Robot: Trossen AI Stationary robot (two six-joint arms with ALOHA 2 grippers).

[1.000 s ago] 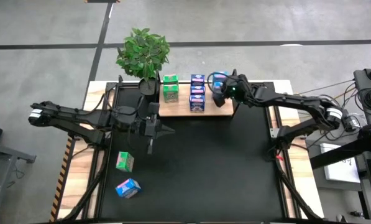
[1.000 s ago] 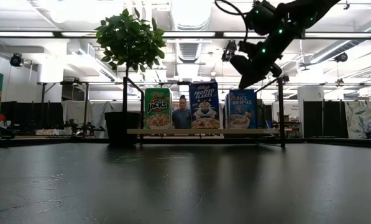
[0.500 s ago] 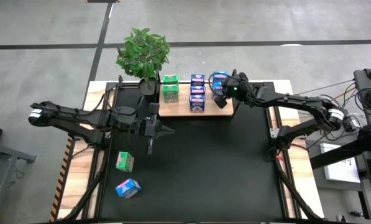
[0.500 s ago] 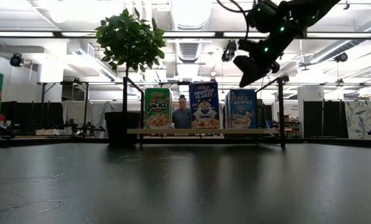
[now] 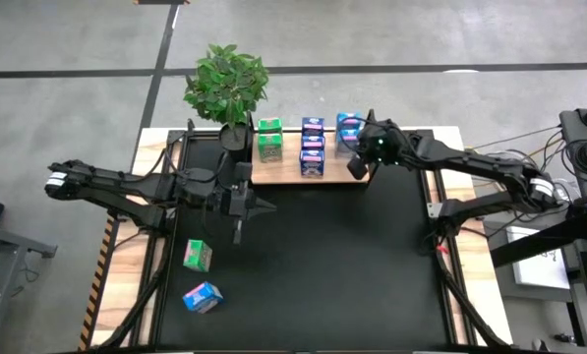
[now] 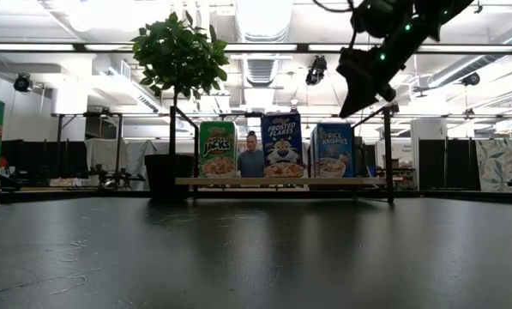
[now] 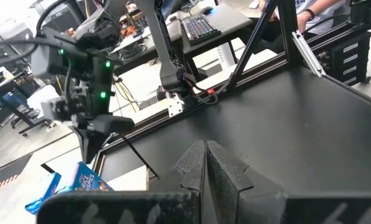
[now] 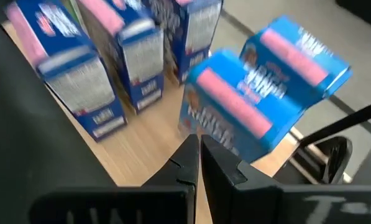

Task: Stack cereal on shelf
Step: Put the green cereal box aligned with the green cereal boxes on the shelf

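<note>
The light-wood shelf (image 5: 285,171) lies at the far edge of the black mat. On it stand cereal cartons: two green ones, one (image 5: 269,139) behind the other, a row of blue ones (image 5: 313,147) and two blue ones at the right end (image 5: 346,126). In the low view a green (image 6: 217,149) and two blue cartons (image 6: 282,146) (image 6: 332,150) face me. A green carton (image 5: 197,256) and a blue one (image 5: 203,296) lie on the mat near the left. My right gripper (image 5: 356,168) (image 8: 197,144) is shut, empty, above the shelf's right front corner. My left gripper (image 5: 265,206) (image 7: 205,158) is shut over the mat.
A potted plant (image 5: 226,84) stands just left of the shelf at the far edge. The black mat (image 5: 322,275) stretches toward the near edge. Frame rails run along both sides of the table.
My right gripper has drawn back from above the right-end blue cartons toward the table's right and near edge, rising a little and turning slightly. It stays shut. The cartons on the shelf have kept their places.
</note>
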